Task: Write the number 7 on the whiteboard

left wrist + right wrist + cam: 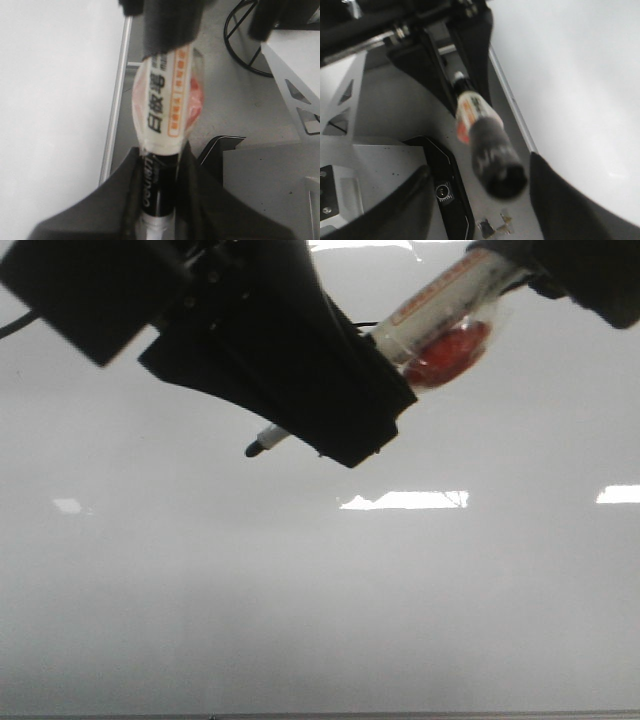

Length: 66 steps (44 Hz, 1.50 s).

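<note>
The glossy pale whiteboard fills the front view, with white glare patches; only part of the number 7's black top stroke shows. My left gripper hangs over the board's upper left, shut on a marker with a white label and red wrap. The marker's black tip points down-left, just over the board. In the left wrist view the black barrel sits tight between the fingers of the left gripper. My right gripper is open, its fingers wide apart on either side of the marker's black rear end without touching it.
The board's metal edge runs beside grey flooring. A white frame and a black wire ring stand off the board. A black device lies below the right gripper. The board's thin dark bottom edge is near.
</note>
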Each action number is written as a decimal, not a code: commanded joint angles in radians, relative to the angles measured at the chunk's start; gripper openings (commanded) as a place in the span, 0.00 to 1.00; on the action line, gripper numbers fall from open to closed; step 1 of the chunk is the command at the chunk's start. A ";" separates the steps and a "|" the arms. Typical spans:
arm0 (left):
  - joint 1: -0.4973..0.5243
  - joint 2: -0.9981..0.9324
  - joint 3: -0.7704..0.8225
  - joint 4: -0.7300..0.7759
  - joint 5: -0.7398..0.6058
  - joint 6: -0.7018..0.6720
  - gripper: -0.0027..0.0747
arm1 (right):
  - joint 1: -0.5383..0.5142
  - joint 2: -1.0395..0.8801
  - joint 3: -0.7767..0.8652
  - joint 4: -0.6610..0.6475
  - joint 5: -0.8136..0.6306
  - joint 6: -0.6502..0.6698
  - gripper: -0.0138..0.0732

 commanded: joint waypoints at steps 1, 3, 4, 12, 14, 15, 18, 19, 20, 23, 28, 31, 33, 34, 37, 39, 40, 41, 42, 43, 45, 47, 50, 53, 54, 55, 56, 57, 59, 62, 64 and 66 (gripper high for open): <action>0.044 -0.043 -0.042 0.045 -0.014 -0.116 0.01 | -0.051 -0.052 -0.034 -0.083 -0.024 0.109 0.80; 0.072 -0.053 -0.049 0.105 0.001 -0.181 0.01 | -0.081 -0.072 -0.034 -0.132 -0.020 0.173 0.79; 0.092 -0.062 -0.051 0.148 0.008 -0.229 0.01 | -0.095 -0.086 -0.034 -0.160 -0.017 0.197 0.78; 0.254 -0.108 -0.073 0.453 0.070 -0.555 0.01 | -0.180 -0.144 -0.034 -0.232 0.004 0.286 0.78; 0.304 -0.117 -0.073 0.527 0.088 -0.628 0.01 | -0.187 -0.150 -0.034 -0.232 0.009 0.286 0.78; 0.327 -0.119 -0.073 0.556 0.098 -0.659 0.01 | -0.188 -0.150 -0.033 -0.232 0.009 0.286 0.78; 0.415 -0.123 -0.073 0.648 0.128 -0.749 0.01 | -0.188 -0.150 -0.033 -0.232 0.013 0.286 0.78; 0.442 -0.123 -0.070 0.669 0.131 -0.779 0.01 | -0.188 -0.150 -0.033 -0.232 0.014 0.286 0.78; 0.477 -0.123 -0.065 0.688 0.131 -0.804 0.01 | -0.188 -0.150 -0.033 -0.232 0.014 0.286 0.78; 0.571 -0.123 -0.048 0.698 0.101 -0.848 0.01 | -0.188 -0.149 -0.032 -0.232 0.013 0.286 0.78; 0.704 -0.123 0.002 0.677 -0.026 -0.917 0.01 | -0.188 -0.147 -0.031 -0.232 0.009 0.286 0.78; 0.761 -0.123 0.036 0.657 -0.119 -0.951 0.01 | -0.188 -0.147 -0.031 -0.232 0.009 0.286 0.78; 0.788 -0.120 0.052 0.626 -0.172 -0.956 0.01 | -0.188 -0.147 -0.031 -0.232 0.008 0.286 0.78; 0.802 -0.115 0.062 0.608 -0.203 -0.956 0.01 | -0.188 -0.147 -0.031 -0.232 0.008 0.286 0.78; 0.820 -0.097 0.077 0.566 -0.269 -0.956 0.01 | -0.188 -0.147 -0.031 -0.232 0.008 0.286 0.78; 0.823 -0.080 0.076 0.566 -0.291 -0.956 0.01 | -0.188 -0.147 -0.031 -0.232 0.007 0.286 0.78; 0.823 -0.071 0.076 0.566 -0.301 -0.956 0.01 | -0.188 -0.147 -0.031 -0.232 0.007 0.286 0.78; 0.823 -0.058 0.076 0.566 -0.312 -0.956 0.01 | -0.188 -0.147 -0.031 -0.232 0.007 0.286 0.78; 0.823 -0.049 0.076 0.563 -0.328 -0.956 0.01 | -0.188 -0.147 -0.031 -0.232 0.007 0.286 0.78; 0.823 -0.038 0.076 0.557 -0.337 -0.956 0.01 | -0.188 -0.147 -0.031 -0.232 0.007 0.286 0.78; 0.823 -0.016 0.076 0.545 -0.354 -0.956 0.01 | -0.188 -0.147 -0.031 -0.232 0.007 0.286 0.78; 0.823 0.006 0.076 0.534 -0.365 -0.956 0.01 | -0.188 -0.147 -0.031 -0.232 0.007 0.286 0.78; 0.823 0.032 0.076 0.524 -0.376 -0.956 0.01 | -0.188 -0.147 -0.031 -0.232 0.007 0.286 0.78; 0.823 0.055 0.076 0.524 -0.386 -0.956 0.01 | -0.188 -0.147 -0.031 -0.231 0.007 0.286 0.78; 0.823 0.063 0.076 0.524 -0.388 -0.956 0.02 | -0.188 -0.147 -0.031 -0.231 0.007 0.286 0.78; 0.823 0.065 0.074 0.524 -0.394 -0.956 0.03 | -0.188 -0.147 -0.031 -0.231 0.007 0.286 0.78; 0.823 0.076 0.074 0.524 -0.401 -0.956 0.04 | -0.188 -0.147 -0.031 -0.231 0.007 0.286 0.78; 0.823 0.082 0.074 0.524 -0.406 -0.956 0.05 | -0.188 -0.147 -0.031 -0.231 0.007 0.286 0.78; 0.823 0.091 0.074 0.524 -0.408 -0.956 0.09 | -0.188 -0.147 -0.031 -0.231 0.007 0.286 0.78; 0.823 0.101 0.072 0.524 -0.406 -0.956 0.17 | -0.188 -0.147 -0.031 -0.231 0.008 0.286 0.78; 0.823 0.101 0.072 0.524 -0.404 -0.956 0.24 | -0.188 -0.147 -0.031 -0.231 0.009 0.286 0.78; 0.823 0.101 0.072 0.524 -0.407 -0.956 0.30 | -0.188 -0.147 -0.031 -0.231 0.010 0.286 0.78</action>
